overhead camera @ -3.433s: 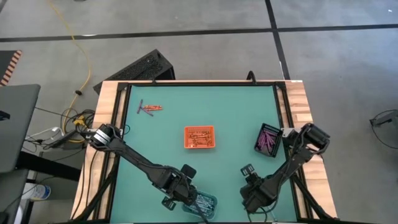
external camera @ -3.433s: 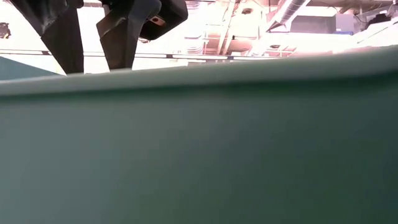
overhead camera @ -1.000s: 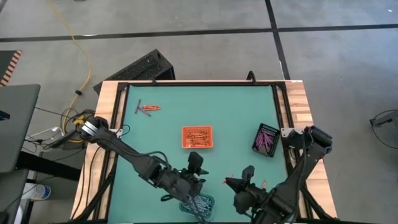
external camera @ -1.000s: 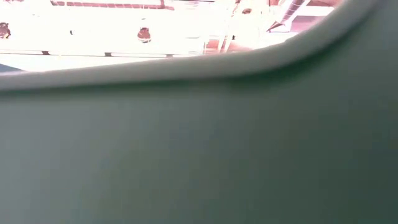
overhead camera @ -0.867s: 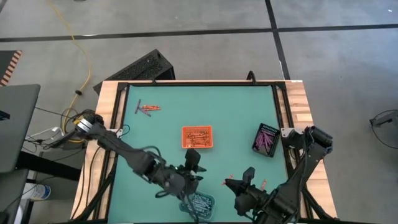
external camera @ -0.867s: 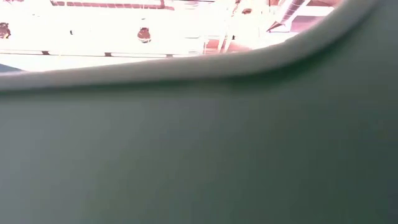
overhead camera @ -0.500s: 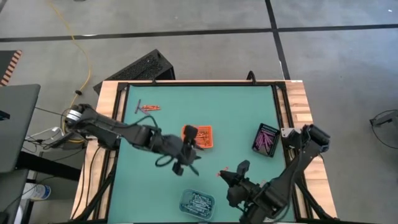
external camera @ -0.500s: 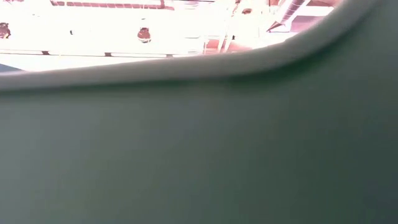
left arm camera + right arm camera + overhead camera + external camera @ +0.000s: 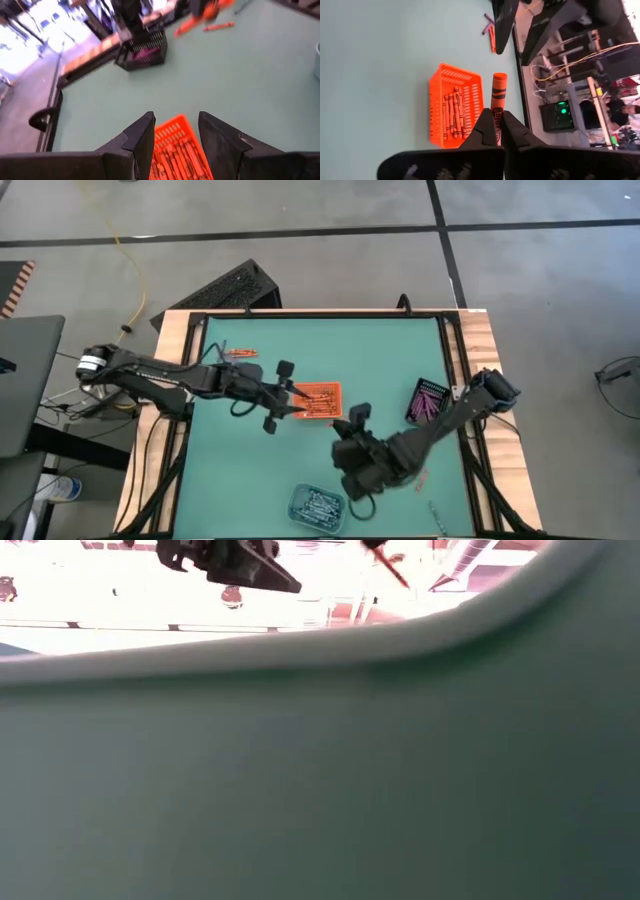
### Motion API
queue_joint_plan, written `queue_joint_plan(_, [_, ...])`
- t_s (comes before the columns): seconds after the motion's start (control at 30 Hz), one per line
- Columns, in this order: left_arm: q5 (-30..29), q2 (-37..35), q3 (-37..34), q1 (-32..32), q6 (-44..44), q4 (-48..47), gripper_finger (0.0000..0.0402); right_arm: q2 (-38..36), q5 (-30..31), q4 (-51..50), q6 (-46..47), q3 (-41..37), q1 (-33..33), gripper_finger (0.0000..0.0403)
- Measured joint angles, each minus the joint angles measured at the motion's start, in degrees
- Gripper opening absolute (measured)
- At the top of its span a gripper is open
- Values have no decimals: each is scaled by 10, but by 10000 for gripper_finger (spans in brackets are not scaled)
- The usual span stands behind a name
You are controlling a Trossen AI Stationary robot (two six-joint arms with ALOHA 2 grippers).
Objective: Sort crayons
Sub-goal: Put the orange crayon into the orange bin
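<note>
**High view: both arms converge on the orange tray at mid-table**

High view shows the green table (image 9: 390,350) framed in wood, with both dark arms reaching toward its middle. The left arm stretches in from the left edge, and the left gripper (image 9: 287,395) hangs just beside the left side of the orange tray (image 9: 322,400), its fingers (image 9: 142,137) spread apart with nothing between them; the left wrist view looks down past them onto that tray. The right arm comes in from the right edge, and the right gripper (image 9: 357,425) sits just on the near side of the orange tray. Its fingers are pressed onto an orange crayon (image 9: 498,95), pinching its lower end so the stick juts out beyond the tips, held in the air beside the tray rather than in it.

The orange tray holds a row of orange crayons (image 9: 455,111). The black tray (image 9: 430,405) stands near the right edge with purple crayons (image 9: 432,400) in it. The clear tray (image 9: 318,506) rests by the near edge, filled with blue-grey crayons (image 9: 320,503).

A small cluster of loose crayons (image 9: 238,354) lies near the far left corner. Two more loose crayons (image 9: 421,478), one orange and one blue-grey, lie toward the near right corner
</note>
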Motion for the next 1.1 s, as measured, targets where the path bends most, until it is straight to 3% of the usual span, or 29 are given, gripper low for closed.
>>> queue_joint_plan(0.17, [45,-39,-75,33,22,74,142,0,-63,75,-95,0,-60,0])
queue_joint_plan(0.4, [89,-52,-135,69,44,102,142,0,-153,168,-196,0,-137,0])
queue_joint_plan(0.77, [101,-53,-200,93,27,119,142,17,-366,203,-245,-29,-239,0])
queue_joint_plan(1.1, [117,-53,-203,59,-23,92,142,20,-438,244,-242,-94,-289,3])
